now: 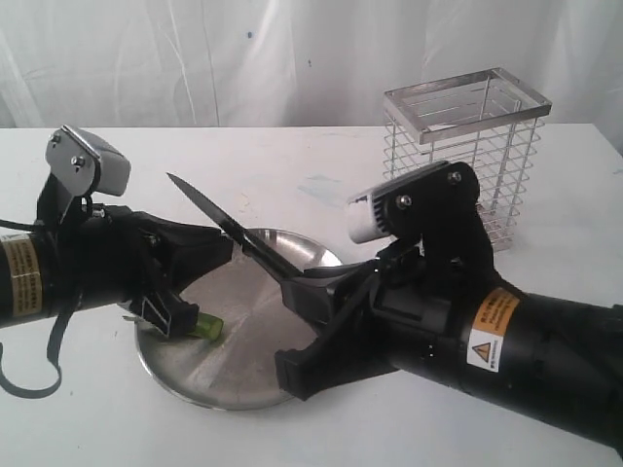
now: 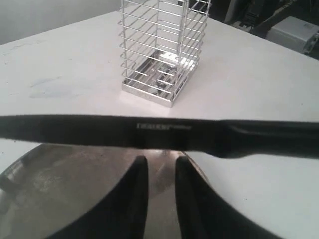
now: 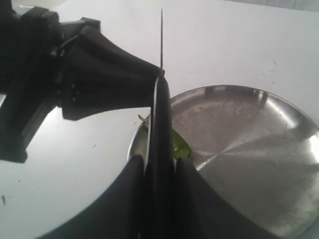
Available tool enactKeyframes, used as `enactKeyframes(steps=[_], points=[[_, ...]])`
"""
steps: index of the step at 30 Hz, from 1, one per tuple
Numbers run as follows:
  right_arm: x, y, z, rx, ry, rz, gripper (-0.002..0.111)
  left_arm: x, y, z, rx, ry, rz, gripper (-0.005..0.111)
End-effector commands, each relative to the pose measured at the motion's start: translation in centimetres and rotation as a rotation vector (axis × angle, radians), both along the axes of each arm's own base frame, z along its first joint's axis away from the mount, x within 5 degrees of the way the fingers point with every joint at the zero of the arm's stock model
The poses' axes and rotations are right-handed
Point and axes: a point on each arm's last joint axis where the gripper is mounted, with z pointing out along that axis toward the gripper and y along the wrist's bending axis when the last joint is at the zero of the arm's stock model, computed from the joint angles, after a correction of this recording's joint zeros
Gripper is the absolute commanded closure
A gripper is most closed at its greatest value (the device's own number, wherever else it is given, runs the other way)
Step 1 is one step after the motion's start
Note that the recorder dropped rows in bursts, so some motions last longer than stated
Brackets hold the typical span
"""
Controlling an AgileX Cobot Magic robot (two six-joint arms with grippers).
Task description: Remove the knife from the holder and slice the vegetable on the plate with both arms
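My right gripper (image 1: 297,290) is shut on the black handle of the knife (image 1: 209,209), whose dark blade points up and to the left above the plate (image 1: 243,355). The right wrist view shows the knife (image 3: 160,99) clamped between that gripper's (image 3: 159,167) fingers, above the green chili (image 3: 180,148). The chili (image 1: 206,327) lies at the plate's left edge, under my left arm. My left gripper (image 1: 227,248) hovers beside the blade, slightly open and holding nothing. In the left wrist view the knife (image 2: 99,130) crosses just past that gripper (image 2: 160,162).
The silver wire holder (image 1: 467,156) stands empty at the back right of the white table, and the left wrist view shows the holder (image 2: 162,50) beyond the knife. White cloth hangs behind the table.
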Motion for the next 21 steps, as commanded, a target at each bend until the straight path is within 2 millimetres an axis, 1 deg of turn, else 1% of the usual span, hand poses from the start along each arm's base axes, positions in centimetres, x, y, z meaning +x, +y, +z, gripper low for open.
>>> enactKeyframes(steps=[1, 3, 5, 8, 13, 17, 19, 21], points=[[0.2, 0.0, 0.4, 0.059, 0.016, -0.037, 0.108, -0.1, 0.0, -0.2, 0.081, -0.009, -0.021, 0.069], [0.2, 0.0, 0.4, 0.069, 0.017, -0.043, 0.108, 0.0, 0.3, -0.6, 0.131, -0.002, -0.012, 0.063], [0.2, 0.0, 0.5, 0.074, 0.021, -0.049, 0.108, 0.0, 0.5, -0.9, 0.167, 0.009, 0.007, 0.061], [0.3, -0.1, 0.5, 0.071, 0.015, -0.055, 0.108, 0.1, 0.9, -1.3, 0.235, 0.015, 0.026, 0.06], [0.7, -0.5, 0.4, 0.044, -0.036, -0.1, 0.108, 0.4, 1.9, -2.0, 0.46, -0.011, 0.026, 0.058], [0.9, -0.7, 0.4, 0.03, -0.041, -0.121, 0.108, 0.9, 2.3, -1.8, 0.549, -0.041, 0.039, 0.051], [0.8, -0.7, 0.3, 0.023, -0.031, -0.116, 0.108, 1.3, 2.6, -1.6, 0.62, -0.073, 0.041, 0.051], [0.7, -0.6, 0.2, 0.025, -0.012, -0.116, 0.108, 1.6, 2.8, -1.4, 0.622, -0.056, 0.082, 0.051]])
